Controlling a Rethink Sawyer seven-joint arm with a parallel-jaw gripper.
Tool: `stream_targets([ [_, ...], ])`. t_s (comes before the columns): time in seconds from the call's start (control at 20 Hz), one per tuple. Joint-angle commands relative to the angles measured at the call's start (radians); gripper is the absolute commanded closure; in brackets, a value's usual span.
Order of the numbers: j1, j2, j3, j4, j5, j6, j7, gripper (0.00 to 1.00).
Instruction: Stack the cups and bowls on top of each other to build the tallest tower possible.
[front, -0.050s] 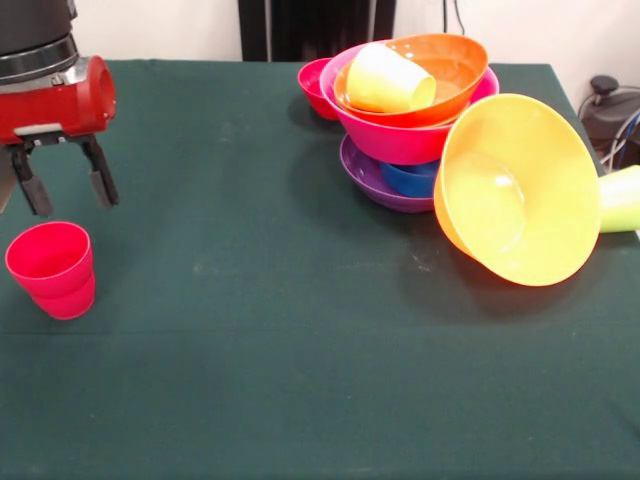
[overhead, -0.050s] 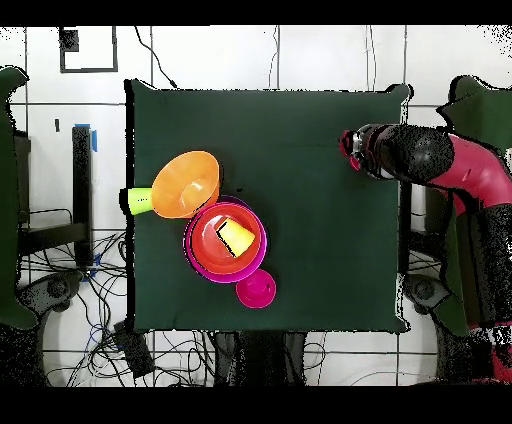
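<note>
Front view: gripper (front, -0.050s: 62, 182) hangs above the table's (front, -0.050s: 250, 330) left edge, its two dark fingers (front, -0.050s: 100, 172) spread apart with nothing between them. The red cup (front, -0.050s: 52, 268) stands upright, mouth up, just below and slightly left of the fingertips, apart from them, close to the same left edge.

The tower (front, -0.050s: 405, 120) sits near the far right corner. The purple bowl (front, -0.050s: 375, 182) is lowest, with a blue bowl (front, -0.050s: 412, 178) showing inside it. The pink bowl (front, -0.050s: 395, 135) rests above those, and the red-orange bowl (front, -0.050s: 450, 75) is nested in it. The yellow cup (front, -0.050s: 385, 80) lies tilted on its side in the red-orange bowl.

The small red bowl (front, -0.050s: 315, 85) sits on the table just beside the tower, on its far left side. The light orange bowl (front, -0.050s: 520, 190) is tipped up on its rim, its mouth facing the camera, leaning against the tower's right side. The lime green cup (front, -0.050s: 620, 198) lies on its side at the right edge, partly hidden behind the light orange bowl.

Counted: three cups, six bowls visible.

Overhead view: arm (overhead, -0.050s: 420, 155) reaches in over one table edge; tower (overhead, -0.050s: 225, 240) well apart near the opposite side. Open cloth lies between the red cup and the tower.
</note>
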Motion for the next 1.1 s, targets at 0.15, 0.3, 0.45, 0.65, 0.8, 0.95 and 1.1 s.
stream_targets([
  [0.15,0.005,0.092,-0.053,0.005,-0.099,-0.04,-0.13,0.0],
  [0.3,0.005,0.109,-0.05,0.0,-0.102,-0.05,-0.13,0.0],
  [0.45,0.0,0.123,-0.052,0.007,-0.108,-0.07,-0.128,0.0],
  [0.65,-0.002,0.152,-0.049,-0.006,-0.109,-0.087,-0.129,0.0],
  [0.8,-0.003,0.17,-0.044,-0.017,-0.11,-0.098,-0.131,0.0],
  [0.95,-0.002,0.189,-0.04,-0.038,-0.112,-0.099,-0.142,0.0],
  [1.1,-0.002,0.206,-0.034,-0.062,-0.114,-0.089,-0.156,0.0],
])
